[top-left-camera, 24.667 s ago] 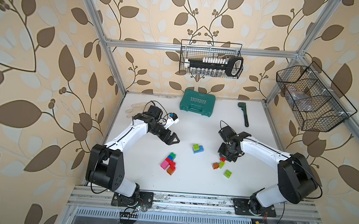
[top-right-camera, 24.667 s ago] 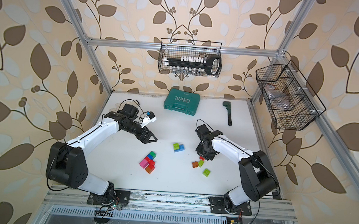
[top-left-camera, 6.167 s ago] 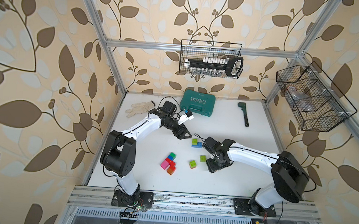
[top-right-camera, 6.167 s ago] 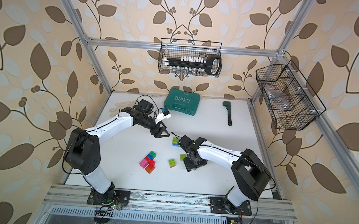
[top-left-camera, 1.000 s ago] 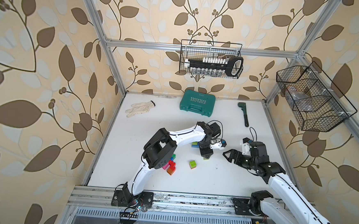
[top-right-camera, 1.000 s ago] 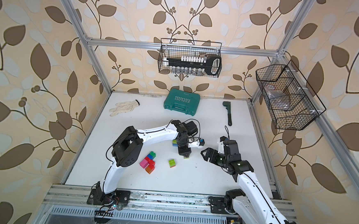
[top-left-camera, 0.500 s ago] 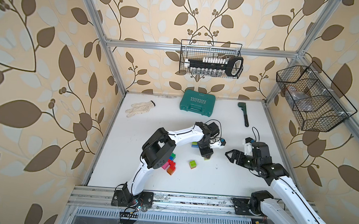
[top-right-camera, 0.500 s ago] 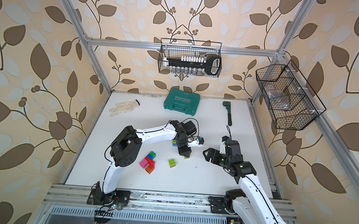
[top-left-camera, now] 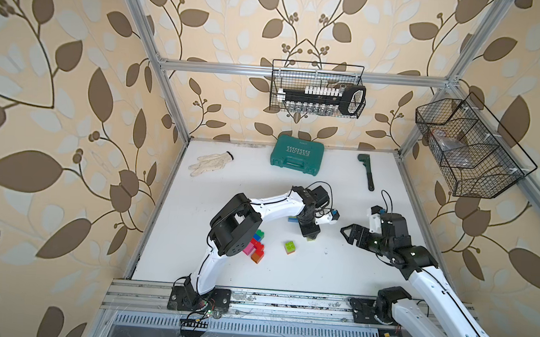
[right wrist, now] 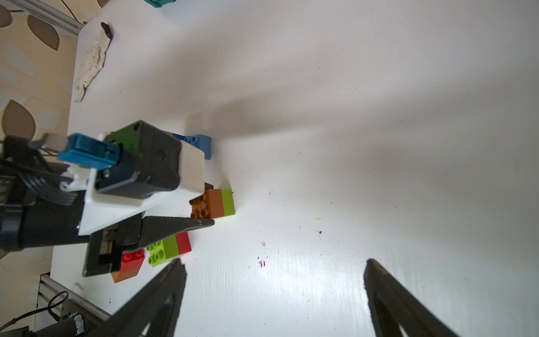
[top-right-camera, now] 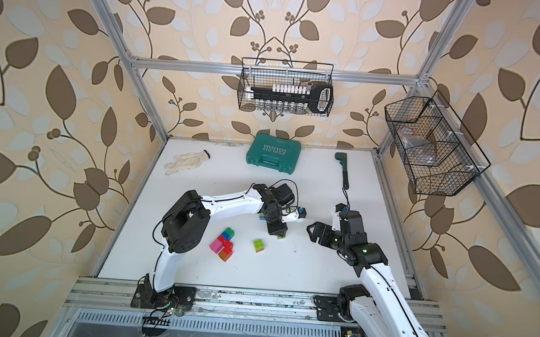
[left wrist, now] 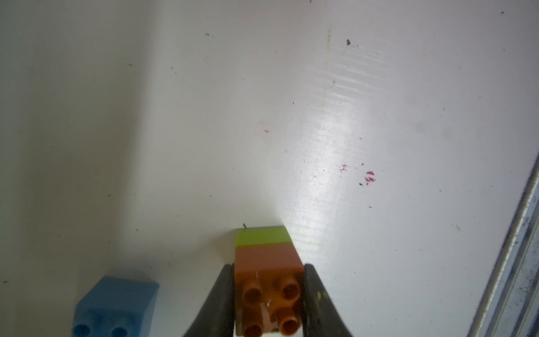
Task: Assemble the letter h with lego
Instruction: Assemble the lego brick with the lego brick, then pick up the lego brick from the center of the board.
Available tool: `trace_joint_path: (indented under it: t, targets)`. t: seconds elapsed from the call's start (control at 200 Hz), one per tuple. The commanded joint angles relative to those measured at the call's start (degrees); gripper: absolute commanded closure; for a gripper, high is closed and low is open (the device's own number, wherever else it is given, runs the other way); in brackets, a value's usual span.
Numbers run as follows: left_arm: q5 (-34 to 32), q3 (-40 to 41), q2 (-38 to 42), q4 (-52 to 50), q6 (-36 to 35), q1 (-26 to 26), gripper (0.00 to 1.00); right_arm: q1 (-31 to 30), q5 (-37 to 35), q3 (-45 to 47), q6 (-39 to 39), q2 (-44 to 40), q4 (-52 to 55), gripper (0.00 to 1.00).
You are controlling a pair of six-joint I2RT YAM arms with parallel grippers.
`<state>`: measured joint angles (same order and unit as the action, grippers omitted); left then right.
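Left claw (left wrist: 268, 270) tight around orange-and-lime lego pair (left wrist: 265, 253); right claw (right wrist: 274, 262) wide apart, empty.

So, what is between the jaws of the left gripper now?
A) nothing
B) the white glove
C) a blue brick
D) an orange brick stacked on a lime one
D: the left wrist view shows the left gripper shut on the orange brick, with the lime brick under it.

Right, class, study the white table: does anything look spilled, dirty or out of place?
Yes: small magenta flecks and dark specks dirty the table, near the orange-on-lime brick pair gripped by the left pincer. Whether paint or crumbs, I cannot tell.
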<state>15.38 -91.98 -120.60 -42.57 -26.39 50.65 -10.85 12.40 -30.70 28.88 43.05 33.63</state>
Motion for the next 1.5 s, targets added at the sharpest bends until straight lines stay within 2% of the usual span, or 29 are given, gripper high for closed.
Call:
trace_joint_path:
  t: [0.0, 0.25, 0.455, 0.615, 0.715, 0.85, 0.985, 1.075, 1.16, 1.265, 1.295, 1.325, 1.495]
  targets:
    - [-4.4, 3.6, -4.7, -5.1, -0.1, 0.4, 0.73, 0.1, -1.5, -2.2, -0.7, -1.2, 1.7, 0.09]
    - [-2.6, -0.2, -3.3, -6.9, -1.5, 0.3, 0.72, 0.1, -1.8, -2.3, -0.5, -1.4, 1.2, 0.09]
    - [-2.6, -0.7, 0.0, -6.1, -2.1, 0.3, 0.55, 0.1, -2.1, -2.5, -1.3, -2.0, 2.6, 0.09]
    - [-2.7, -1.1, 4.2, -6.2, -2.9, 0.1, 0.49, 0.2, -1.5, -3.1, -1.6, -1.6, 2.2, 0.1]
    - [-0.3, -2.1, 7.0, -8.9, -3.5, -0.3, 0.47, 0.0, -1.7, -3.8, -1.5, 0.3, 1.9, 0.12]
    - [6.3, -1.6, 12.1, -12.2, -4.2, -2.9, 0.44, -1.5, 0.1, -6.7, -2.3, 6.8, 1.4, 0.15]
    - [12.9, -0.1, 18.5, -15.1, -4.3, -9.2, 0.41, -10.3, -3.3, -11.0, -5.3, 15.2, -1.3, 0.12]
    - [17.2, 2.8, 23.3, -14.9, -4.1, -16.0, 0.35, -16.6, -6.8, -14.6, -10.7, 21.4, -4.1, 0.12]
    - [17.9, 6.3, 27.1, -13.4, -3.8, -22.7, 0.3, -20.3, -7.0, -18.0, -16.8, 27.9, -7.4, 0.12]
    - [18.5, 12.1, 31.4, -10.0, -3.1, -31.8, 0.18, -23.7, -4.1, -23.6, -27.3, 36.9, -8.6, 0.11]
    - [18.6, 14.4, 32.7, -8.1, -2.6, -34.4, 0.12, -24.5, -4.1, -25.5, -30.1, 39.9, -8.0, 0.11]
    - [18.8, 16.5, 33.8, -6.2, -1.8, -37.0, 0.02, -25.1, -4.1, -27.6, -33.0, 42.4, -7.1, 0.11]
    - [17.1, 26.7, 36.0, 3.0, 0.9, -48.4, 0.01, -25.6, -5.4, -37.7, -46.3, 55.5, -3.8, 0.11]
